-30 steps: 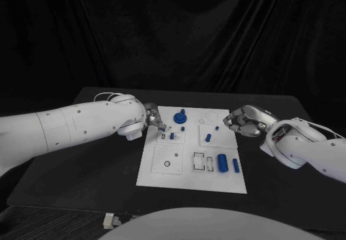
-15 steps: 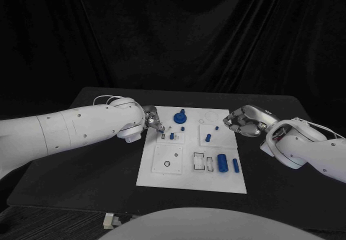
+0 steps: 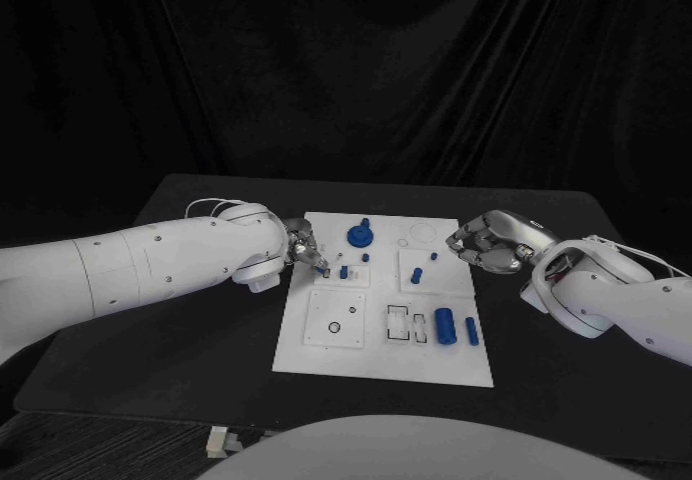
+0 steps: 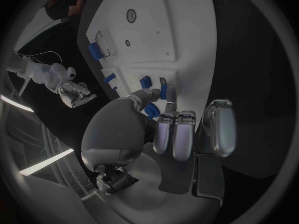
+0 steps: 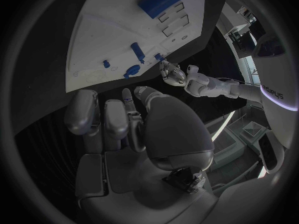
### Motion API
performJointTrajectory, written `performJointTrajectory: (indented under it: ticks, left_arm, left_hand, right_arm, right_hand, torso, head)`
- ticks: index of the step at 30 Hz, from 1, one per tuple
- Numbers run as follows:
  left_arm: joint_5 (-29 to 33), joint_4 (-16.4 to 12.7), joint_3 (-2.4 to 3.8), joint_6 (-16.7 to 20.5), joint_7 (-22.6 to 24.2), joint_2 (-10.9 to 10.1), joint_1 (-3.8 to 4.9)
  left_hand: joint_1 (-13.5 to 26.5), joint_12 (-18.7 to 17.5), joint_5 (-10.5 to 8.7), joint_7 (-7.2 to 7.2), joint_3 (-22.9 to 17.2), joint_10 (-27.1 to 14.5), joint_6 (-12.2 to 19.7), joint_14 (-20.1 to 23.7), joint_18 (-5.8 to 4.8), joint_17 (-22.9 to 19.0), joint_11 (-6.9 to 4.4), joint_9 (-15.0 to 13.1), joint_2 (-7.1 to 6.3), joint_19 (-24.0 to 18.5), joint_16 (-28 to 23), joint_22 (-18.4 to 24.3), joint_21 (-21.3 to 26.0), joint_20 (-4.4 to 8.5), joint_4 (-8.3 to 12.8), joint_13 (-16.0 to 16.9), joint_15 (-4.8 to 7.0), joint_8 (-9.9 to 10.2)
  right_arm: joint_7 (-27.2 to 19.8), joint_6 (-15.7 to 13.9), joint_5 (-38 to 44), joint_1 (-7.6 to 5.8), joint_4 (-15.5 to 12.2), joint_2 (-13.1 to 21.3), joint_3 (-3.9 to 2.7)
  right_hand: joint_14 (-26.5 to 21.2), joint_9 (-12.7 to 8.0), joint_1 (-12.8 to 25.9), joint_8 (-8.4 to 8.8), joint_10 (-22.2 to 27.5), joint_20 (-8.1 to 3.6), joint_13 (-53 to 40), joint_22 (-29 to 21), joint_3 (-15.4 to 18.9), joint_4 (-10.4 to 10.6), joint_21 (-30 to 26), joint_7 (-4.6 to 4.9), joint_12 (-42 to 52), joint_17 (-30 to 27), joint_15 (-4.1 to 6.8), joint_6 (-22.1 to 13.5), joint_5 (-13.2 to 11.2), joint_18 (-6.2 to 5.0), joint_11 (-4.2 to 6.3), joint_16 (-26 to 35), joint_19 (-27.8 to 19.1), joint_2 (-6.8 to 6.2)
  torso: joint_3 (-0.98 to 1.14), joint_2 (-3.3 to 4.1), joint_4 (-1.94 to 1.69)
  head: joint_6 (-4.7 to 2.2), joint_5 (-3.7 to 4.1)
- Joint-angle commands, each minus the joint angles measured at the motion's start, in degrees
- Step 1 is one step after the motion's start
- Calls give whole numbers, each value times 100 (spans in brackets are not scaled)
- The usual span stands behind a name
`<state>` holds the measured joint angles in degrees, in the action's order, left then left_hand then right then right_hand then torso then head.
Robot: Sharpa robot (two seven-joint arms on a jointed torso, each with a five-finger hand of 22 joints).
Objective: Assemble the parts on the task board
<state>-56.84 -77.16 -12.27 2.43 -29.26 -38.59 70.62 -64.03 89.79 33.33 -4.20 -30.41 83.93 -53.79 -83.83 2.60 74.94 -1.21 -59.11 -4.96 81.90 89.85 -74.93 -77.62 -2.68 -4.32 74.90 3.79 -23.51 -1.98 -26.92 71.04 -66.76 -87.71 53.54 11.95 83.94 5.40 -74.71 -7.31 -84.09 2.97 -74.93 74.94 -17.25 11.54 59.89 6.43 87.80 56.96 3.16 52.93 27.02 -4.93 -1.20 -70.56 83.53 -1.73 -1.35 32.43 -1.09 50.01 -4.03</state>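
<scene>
Left robot hand (image 3: 303,246) over the task board's (image 3: 378,355) left edge, fingertips pinched on a small blue part (image 4: 164,91). Right robot hand (image 3: 483,243) just beside the right edge, fingers curled, empty.

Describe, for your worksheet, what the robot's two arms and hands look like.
Both arms are smooth white shells with small dark screw dots. The left arm carries thin pale cables looping near its wrist. Each ends in a silver metallic hand, left hand and right hand, with rounded, segmented fingers.

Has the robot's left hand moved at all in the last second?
Yes. The left hand has crept down along the task board's left edge, toward the small blue parts there.
</scene>
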Motion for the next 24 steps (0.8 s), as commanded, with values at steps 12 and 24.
performJointTrajectory:
  ticks: [12,24]
  left_arm:
    - [-9,11,5,54,61,50,-55]
    - [-9,24,5,-11,72,90,-63]
  left_hand:
    - [-8,21,23,203,-125,607,-171,-617,60,1506,-49,-9,65,11,15,-1084,32,34,81,1510,44,-21]
    - [6,21,27,204,-135,607,-175,-617,60,1506,-51,-10,84,12,15,-1084,33,36,70,1510,46,-18]
  right_arm:
    - [86,-26,8,12,-29,27,-3]
    - [82,-33,8,12,-33,31,-2]
  right_hand:
    - [99,-6,-45,8,-357,4,-1015,729,12,-35,-12,12,-35,-9,-16,34,36,-64,-15,19,2,-1]
    - [97,-9,-54,11,-357,6,-1015,730,5,-51,-16,16,-35,-12,-18,31,38,-64,-19,21,2,-3]
  torso:
    - [-1,-1,-2]
    - [5,-3,5]
  head:
    - [-1,21]
    - [-1,8]
